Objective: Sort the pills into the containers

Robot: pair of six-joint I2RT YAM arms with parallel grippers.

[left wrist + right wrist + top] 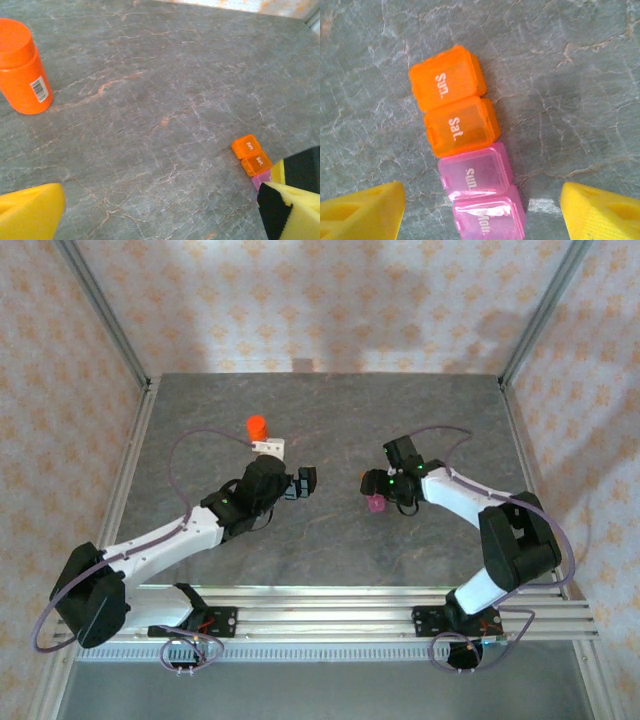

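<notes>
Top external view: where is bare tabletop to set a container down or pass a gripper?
Free: the far table strip beyond the orange bottle; the near band along the rail; a gap between left gripper and right gripper. Crowded: around the pill containers at the right gripper.

Grey veined table (330, 540), upright orange bottle (20, 67), orange containers (452, 112) and pink containers (480, 195) touching in one row

Top view looks down from behind over the whole worktop (330, 540). Right wrist faces straight down, close on the containers (457, 127); left wrist sees them obliquely, farther off.
</notes>
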